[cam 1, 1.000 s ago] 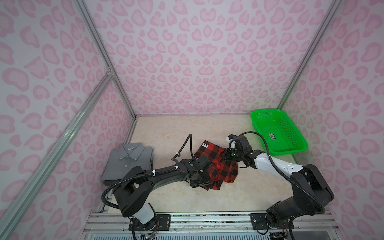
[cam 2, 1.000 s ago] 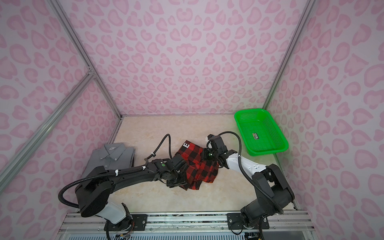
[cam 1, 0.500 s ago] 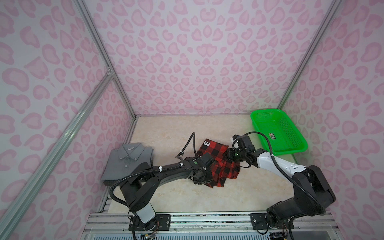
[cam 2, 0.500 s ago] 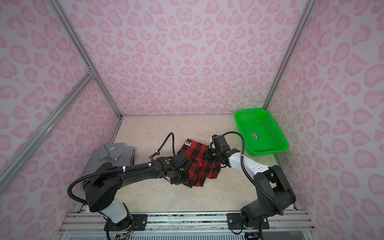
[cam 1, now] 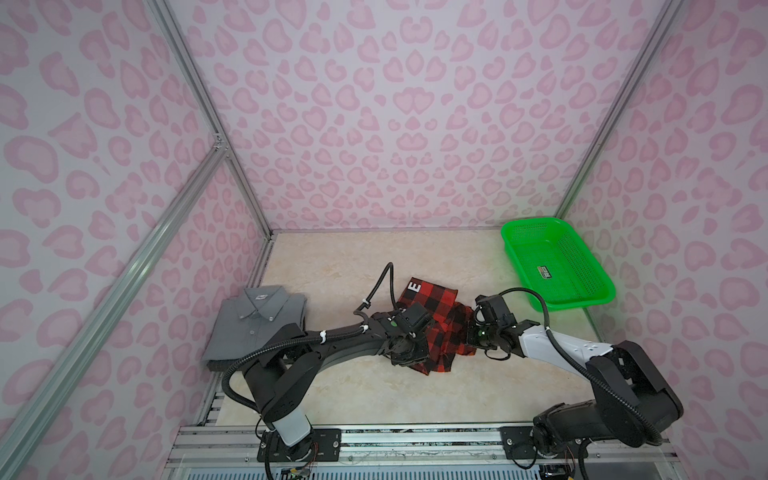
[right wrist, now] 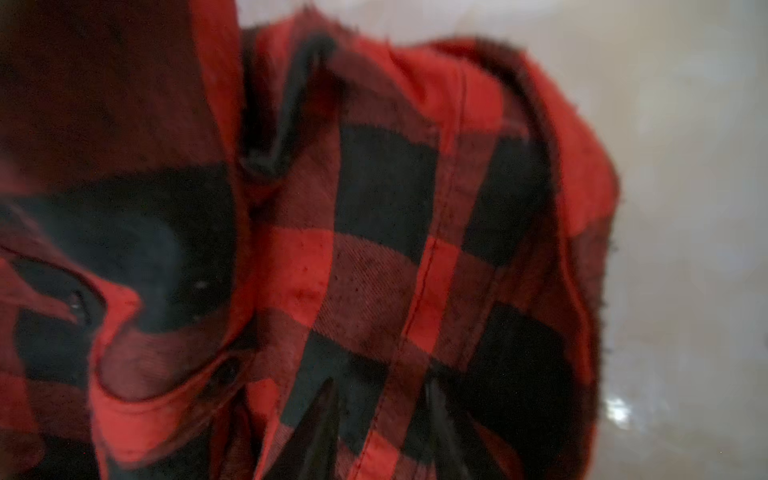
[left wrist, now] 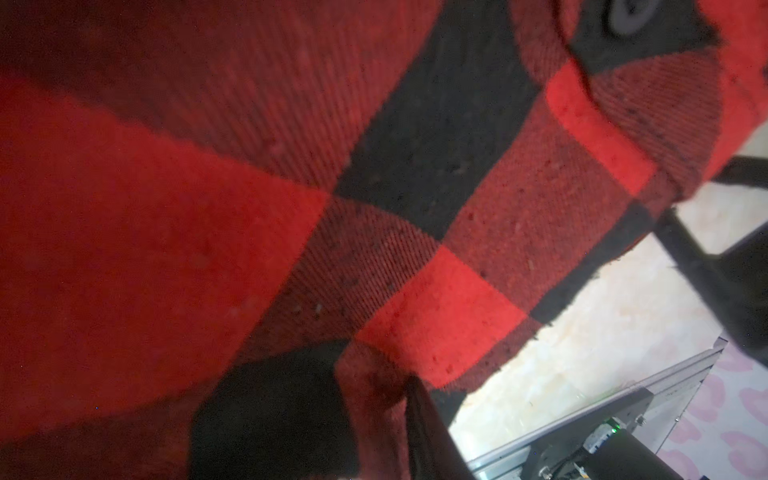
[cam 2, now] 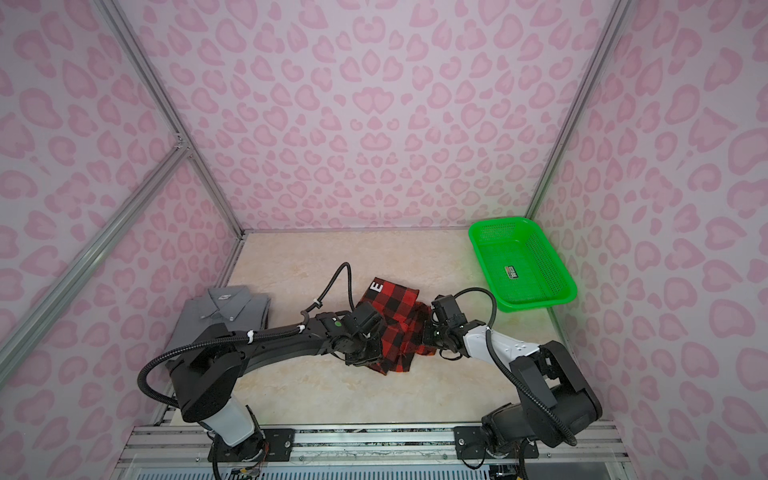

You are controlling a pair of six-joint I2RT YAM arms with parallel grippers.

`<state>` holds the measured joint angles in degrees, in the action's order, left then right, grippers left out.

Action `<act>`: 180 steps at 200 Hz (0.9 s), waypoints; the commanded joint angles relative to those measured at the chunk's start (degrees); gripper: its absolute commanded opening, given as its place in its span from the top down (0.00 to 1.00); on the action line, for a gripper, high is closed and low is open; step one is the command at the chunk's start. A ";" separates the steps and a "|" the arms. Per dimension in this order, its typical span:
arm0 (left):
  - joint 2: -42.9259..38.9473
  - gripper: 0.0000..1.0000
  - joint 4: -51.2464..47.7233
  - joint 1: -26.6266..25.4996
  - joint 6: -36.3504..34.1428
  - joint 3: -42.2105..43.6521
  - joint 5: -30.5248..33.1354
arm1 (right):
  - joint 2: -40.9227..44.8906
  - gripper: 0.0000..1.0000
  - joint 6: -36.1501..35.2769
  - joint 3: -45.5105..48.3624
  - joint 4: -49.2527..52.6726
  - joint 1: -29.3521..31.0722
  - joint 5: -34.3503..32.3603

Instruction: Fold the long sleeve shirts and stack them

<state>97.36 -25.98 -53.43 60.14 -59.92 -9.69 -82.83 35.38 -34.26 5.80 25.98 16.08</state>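
Right fingers (right wrist: 322, 436) stand narrowly apart with a seam of the red-and-black checked shirt (cam 1: 436, 303) between them; we cannot tell whether they clamp it. Of our left fingers (left wrist: 432, 436) we see only one dark tip against the same cloth, so their gap stays hidden. That shirt lies crumpled mid-tabletop (cam 1: 332, 270) between both arms. We find the grey shirt (cam 1: 253, 324) folded flat at the left edge, well apart, and the green basket (cam 1: 582, 266) at the far right.

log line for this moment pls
checked shirt: crumpled, mid-table | left hand: on its left part | right hand: at its right edge | grips: unclear | grey shirt: folded, left | green basket: far right
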 commanded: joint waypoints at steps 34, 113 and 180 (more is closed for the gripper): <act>0.20 0.96 1.15 -0.34 0.64 -2.32 -0.66 | -3.93 0.69 4.13 2.57 -6.47 4.65 -3.10; -3.89 0.96 1.09 -0.80 5.13 -4.85 1.05 | -0.30 0.73 3.57 4.32 -1.57 8.27 -11.52; 2.08 0.97 8.64 -5.09 9.09 -4.77 0.10 | -0.25 0.73 6.76 4.03 -1.35 14.24 -12.51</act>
<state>97.34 -22.28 -57.34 67.11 -64.86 -9.17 -81.97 39.55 -30.44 -0.54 38.02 3.70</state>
